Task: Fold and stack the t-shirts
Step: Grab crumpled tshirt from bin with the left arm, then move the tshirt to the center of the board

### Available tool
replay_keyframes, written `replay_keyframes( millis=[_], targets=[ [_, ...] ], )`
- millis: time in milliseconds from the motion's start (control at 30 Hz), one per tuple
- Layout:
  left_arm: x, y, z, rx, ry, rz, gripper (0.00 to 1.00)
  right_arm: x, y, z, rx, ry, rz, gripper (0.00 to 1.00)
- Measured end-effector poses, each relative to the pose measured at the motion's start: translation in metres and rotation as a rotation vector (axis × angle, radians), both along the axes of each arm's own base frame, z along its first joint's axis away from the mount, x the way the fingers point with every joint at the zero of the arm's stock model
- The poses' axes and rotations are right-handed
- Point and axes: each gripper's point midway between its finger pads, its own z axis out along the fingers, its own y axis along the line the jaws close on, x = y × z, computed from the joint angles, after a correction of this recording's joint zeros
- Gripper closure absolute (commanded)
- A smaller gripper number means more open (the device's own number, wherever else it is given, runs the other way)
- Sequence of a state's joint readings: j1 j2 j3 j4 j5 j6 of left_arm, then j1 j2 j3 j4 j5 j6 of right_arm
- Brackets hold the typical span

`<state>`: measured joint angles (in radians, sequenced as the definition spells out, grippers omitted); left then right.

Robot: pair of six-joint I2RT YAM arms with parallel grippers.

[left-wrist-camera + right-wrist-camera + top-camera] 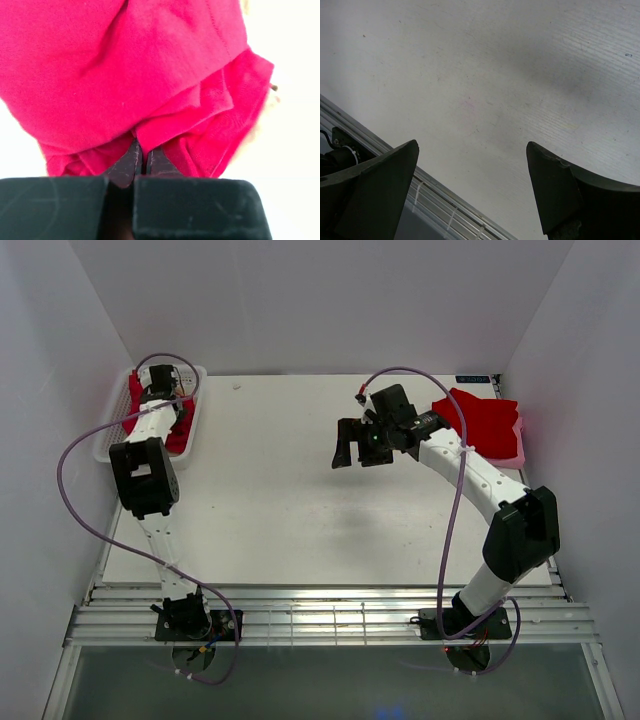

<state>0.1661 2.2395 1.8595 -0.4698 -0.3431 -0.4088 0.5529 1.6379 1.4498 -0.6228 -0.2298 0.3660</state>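
Crumpled red t-shirts (pixel 183 432) lie in a white basket (pixel 108 432) at the far left. My left gripper (pixel 162 380) reaches down into that basket. In the left wrist view its fingertips (pixel 142 150) are pressed together on a fold of a red t-shirt (pixel 125 65) that fills the view. A folded red t-shirt (pixel 485 420) lies on a pale pink piece (pixel 521 450) at the far right. My right gripper (pixel 358 452) hangs open and empty above the middle of the table, left of the folded shirt. In the right wrist view it (pixel 472 150) has bare white table (pixel 495 75) between its fingers (pixel 385 190).
White walls close in the table on the left, back and right. A slatted metal rail (pixel 330 615) runs along the near edge by the arm bases; it also shows in the right wrist view (pixel 435 200). Purple cables loop beside both arms.
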Motion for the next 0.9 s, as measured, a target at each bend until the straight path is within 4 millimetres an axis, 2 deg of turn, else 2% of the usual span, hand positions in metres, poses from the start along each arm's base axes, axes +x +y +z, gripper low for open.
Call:
replay_keyframes(
  millis=[133, 200, 267, 400, 433, 500, 600, 733, 900],
  targets=[
    [-0.009, -0.005, 0.029, 0.0, -0.042, 0.001, 1.0, -0.001, 0.001, 0.001, 0.006, 0.003, 0.005, 0.07],
    [-0.014, -0.01, 0.06, 0.006, -0.095, 0.002, 1.0, -0.001, 0.001, 0.001, 0.007, 0.003, 0.006, 0.07],
    [-0.02, -0.015, 0.101, 0.012, -0.17, 0.002, 1.0, -0.001, 0.002, 0.001, 0.009, 0.004, 0.007, 0.07],
    [-0.029, -0.046, 0.191, -0.019, -0.368, -0.063, 1.0, -0.002, 0.003, 0.001, 0.011, 0.003, 0.011, 0.07],
    [-0.032, -0.058, 0.217, -0.04, -0.426, -0.101, 1.0, -0.002, 0.003, 0.001, 0.011, 0.002, 0.01, 0.07],
    [-0.032, -0.08, 0.256, -0.09, -0.515, -0.186, 1.0, -0.002, 0.003, 0.001, 0.011, 0.003, 0.008, 0.07],
    [-0.027, -0.124, 0.302, -0.219, -0.632, -0.367, 1.0, -0.004, 0.0, 0.002, 0.005, -0.001, -0.001, 0.07],
    [-0.035, -0.178, 0.323, -0.362, -0.671, -0.56, 1.0, -0.008, -0.007, 0.008, -0.001, -0.022, -0.017, 0.06],
    [-0.065, -0.23, 0.304, -0.563, -0.623, -0.724, 1.0, -0.019, -0.018, 0.013, -0.003, -0.041, -0.038, 0.06]
  ],
)
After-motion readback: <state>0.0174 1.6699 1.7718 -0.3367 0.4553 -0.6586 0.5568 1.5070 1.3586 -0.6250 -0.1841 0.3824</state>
